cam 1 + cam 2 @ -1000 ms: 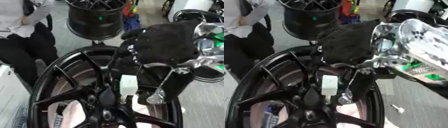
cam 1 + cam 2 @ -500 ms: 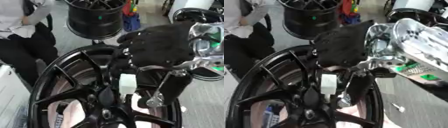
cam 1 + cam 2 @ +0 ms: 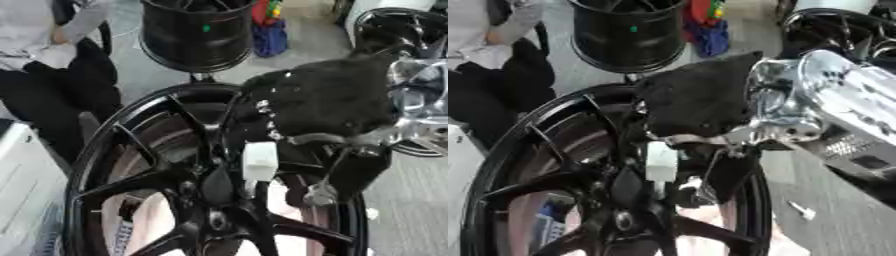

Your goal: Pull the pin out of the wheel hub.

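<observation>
The right hand's (image 3: 328,102) black fingers (image 3: 262,112) curl down among the spokes, just above the white pin (image 3: 259,161), but whether they pinch it cannot be told. The pin stands upright just right of the centre of the black wheel hub (image 3: 131,150). A second black rim (image 3: 197,32) stands beyond, well apart.

I count three black wheels: one big wheel hub (image 3: 166,190) in front of me, one upright wheel (image 3: 197,32) behind it, one more wheel (image 3: 389,30) far right. One white pin (image 3: 259,161) right of the hub centre. One robot hand, my right hand (image 3: 328,102). One seated person (image 3: 48,60) at left.
</observation>
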You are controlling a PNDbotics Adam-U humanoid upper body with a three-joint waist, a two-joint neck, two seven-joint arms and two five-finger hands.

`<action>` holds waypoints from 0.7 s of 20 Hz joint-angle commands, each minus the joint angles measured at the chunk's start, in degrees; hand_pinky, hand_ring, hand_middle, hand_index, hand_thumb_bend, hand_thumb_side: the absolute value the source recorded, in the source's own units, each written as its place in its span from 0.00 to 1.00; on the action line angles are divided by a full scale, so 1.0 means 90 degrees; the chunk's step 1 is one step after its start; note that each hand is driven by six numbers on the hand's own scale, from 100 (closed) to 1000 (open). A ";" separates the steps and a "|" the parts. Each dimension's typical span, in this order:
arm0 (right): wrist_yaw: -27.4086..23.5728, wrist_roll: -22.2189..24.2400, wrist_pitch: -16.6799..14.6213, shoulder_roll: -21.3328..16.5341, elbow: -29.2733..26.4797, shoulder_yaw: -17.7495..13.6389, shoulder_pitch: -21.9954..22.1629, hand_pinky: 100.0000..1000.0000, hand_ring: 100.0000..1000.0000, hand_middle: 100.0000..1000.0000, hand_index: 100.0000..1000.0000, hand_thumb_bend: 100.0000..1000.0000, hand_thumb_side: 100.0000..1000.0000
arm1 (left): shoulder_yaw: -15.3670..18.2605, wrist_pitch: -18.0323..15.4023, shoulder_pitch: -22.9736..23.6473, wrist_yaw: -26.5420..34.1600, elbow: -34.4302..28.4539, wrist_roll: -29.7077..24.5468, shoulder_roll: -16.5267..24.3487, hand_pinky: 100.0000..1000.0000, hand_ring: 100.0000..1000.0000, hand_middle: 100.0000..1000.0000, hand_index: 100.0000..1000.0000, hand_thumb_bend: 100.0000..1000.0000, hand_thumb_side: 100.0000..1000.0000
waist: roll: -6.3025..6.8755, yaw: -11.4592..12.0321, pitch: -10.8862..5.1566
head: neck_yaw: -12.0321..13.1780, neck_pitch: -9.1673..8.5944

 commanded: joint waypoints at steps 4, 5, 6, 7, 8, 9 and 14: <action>-0.0078 -0.0075 -0.0033 -0.0199 -0.0039 -0.0165 0.0017 1.00 0.90 0.82 0.86 0.38 0.20 | 0.0008 0.0000 -0.0027 0.0052 -0.0106 -0.0022 0.0030 0.58 0.47 0.48 0.66 0.09 0.28 | 0.0078 0.0012 -0.0067 | 0.0117 0.0069; -0.0080 -0.0081 -0.0033 -0.0203 -0.0039 -0.0170 0.0034 1.00 0.89 0.82 0.86 0.38 0.20 | 0.0005 0.0002 -0.0025 0.0053 -0.0106 -0.0024 0.0029 0.58 0.47 0.48 0.66 0.09 0.28 | 0.0078 0.0012 -0.0061 | 0.0129 0.0085; -0.0084 -0.0092 -0.0026 -0.0202 -0.0039 -0.0179 0.0051 1.00 0.89 0.81 0.86 0.38 0.18 | 0.0002 0.0004 -0.0023 0.0055 -0.0106 -0.0027 0.0027 0.58 0.47 0.48 0.66 0.09 0.28 | 0.0077 0.0013 -0.0055 | 0.0136 0.0097; -0.0084 -0.0104 -0.0015 -0.0202 -0.0039 -0.0190 0.0065 1.00 0.89 0.82 0.86 0.38 0.17 | -0.0001 0.0005 -0.0024 0.0057 -0.0106 -0.0031 0.0024 0.58 0.47 0.48 0.66 0.09 0.28 | 0.0077 0.0014 -0.0050 | 0.0139 0.0105; -0.0071 -0.0116 0.0003 -0.0201 -0.0039 -0.0204 0.0082 1.00 0.89 0.82 0.86 0.38 0.20 | -0.0006 0.0004 -0.0027 0.0059 -0.0106 -0.0037 0.0019 0.58 0.47 0.48 0.66 0.09 0.28 | 0.0077 0.0017 -0.0042 | 0.0137 0.0107; -0.0056 -0.0126 0.0019 -0.0201 -0.0039 -0.0212 0.0101 1.00 0.89 0.82 0.86 0.38 0.20 | -0.0009 0.0001 -0.0030 0.0061 -0.0106 -0.0042 0.0014 0.58 0.47 0.48 0.66 0.09 0.28 | 0.0076 0.0020 -0.0035 | 0.0133 0.0106; -0.0002 -0.0187 0.0075 -0.0219 -0.0039 -0.0240 0.0205 1.00 0.89 0.80 0.86 0.38 0.17 | -0.0009 0.0000 -0.0034 0.0067 -0.0106 -0.0045 -0.0008 0.58 0.47 0.48 0.66 0.09 0.28 | 0.0073 0.0041 0.0014 | 0.0094 0.0053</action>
